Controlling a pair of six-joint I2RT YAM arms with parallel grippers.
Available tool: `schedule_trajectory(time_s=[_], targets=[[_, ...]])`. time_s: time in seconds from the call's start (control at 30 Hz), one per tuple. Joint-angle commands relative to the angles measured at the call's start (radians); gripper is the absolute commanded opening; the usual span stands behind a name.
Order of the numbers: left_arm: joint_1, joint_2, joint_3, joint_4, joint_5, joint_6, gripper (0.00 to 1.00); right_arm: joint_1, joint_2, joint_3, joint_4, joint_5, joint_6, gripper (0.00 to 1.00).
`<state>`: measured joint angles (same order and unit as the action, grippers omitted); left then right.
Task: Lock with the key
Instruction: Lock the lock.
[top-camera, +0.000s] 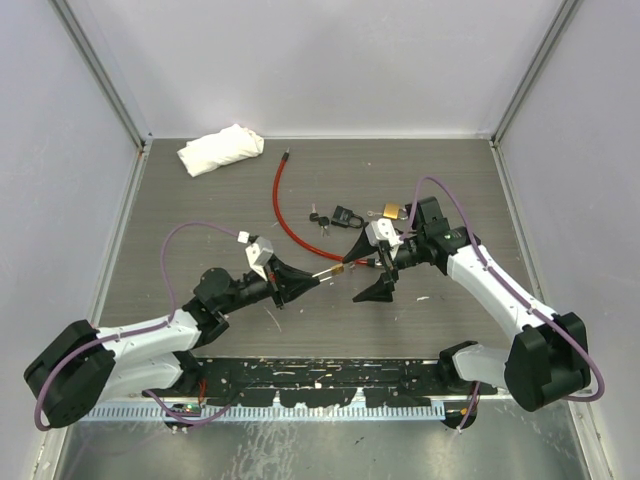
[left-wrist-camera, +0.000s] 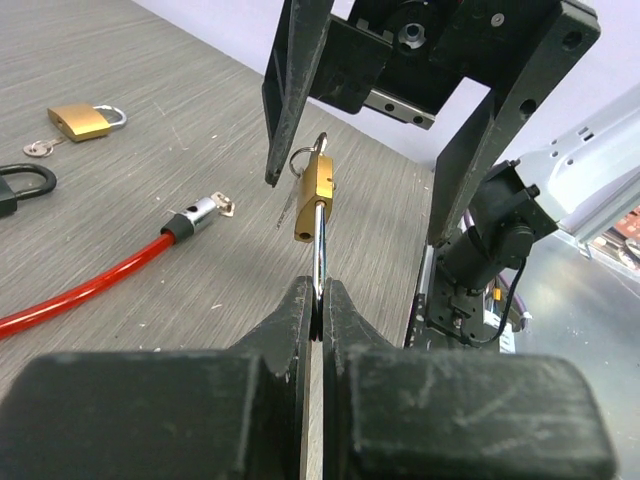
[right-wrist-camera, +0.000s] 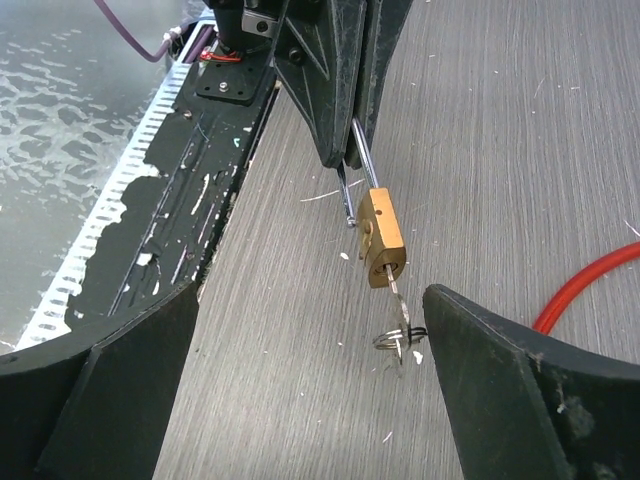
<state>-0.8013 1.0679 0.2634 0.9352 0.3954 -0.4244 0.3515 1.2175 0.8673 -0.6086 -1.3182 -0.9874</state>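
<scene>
no lettering on the small brass padlock (right-wrist-camera: 382, 238) is legible. the left gripper (left-wrist-camera: 318, 300) is clamped tight on its steel shackle, holding it above the grey wood-grain tabletop (top-camera: 450, 170). a silver key (right-wrist-camera: 395, 300) with a ring sits in the keyhole. the right gripper (right-wrist-camera: 310, 300) is spread fully wide, fingers either side of the key, gripping nothing. a red cable (top-camera: 276, 200), a black padlock (top-camera: 347, 216) and a white cloth (top-camera: 220, 148) lie beyond, within pale walls (top-camera: 350, 60).

Clamped left tool (left-wrist-camera: 318, 298) faces wide-spread right tool (right-wrist-camera: 310, 295).
</scene>
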Motion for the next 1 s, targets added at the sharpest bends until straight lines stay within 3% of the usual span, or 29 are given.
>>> schedule_trajectory(time_s=[0.0, 0.23, 0.43, 0.77, 0.97], targets=[[-0.003, -0.012, 0.007, 0.13, -0.013, -0.016, 0.0, 0.003, 0.006, 0.015, -0.005, -0.032, -0.018, 1.0], [-0.007, 0.001, 0.014, 0.13, -0.02, -0.016, 0.0, 0.021, 0.046, 0.027, -0.049, -0.042, -0.053, 0.93], [-0.025, 0.02, 0.031, 0.131, -0.02, -0.006, 0.0, 0.047, 0.076, 0.026, 0.0, -0.037, 0.015, 0.77], [-0.041, 0.041, 0.034, 0.131, -0.021, 0.004, 0.0, 0.046, 0.039, 0.017, 0.07, -0.038, 0.102, 0.71], [-0.043, 0.043, 0.034, 0.13, -0.026, 0.009, 0.0, 0.047, 0.028, 0.009, 0.113, -0.034, 0.148, 0.59]])
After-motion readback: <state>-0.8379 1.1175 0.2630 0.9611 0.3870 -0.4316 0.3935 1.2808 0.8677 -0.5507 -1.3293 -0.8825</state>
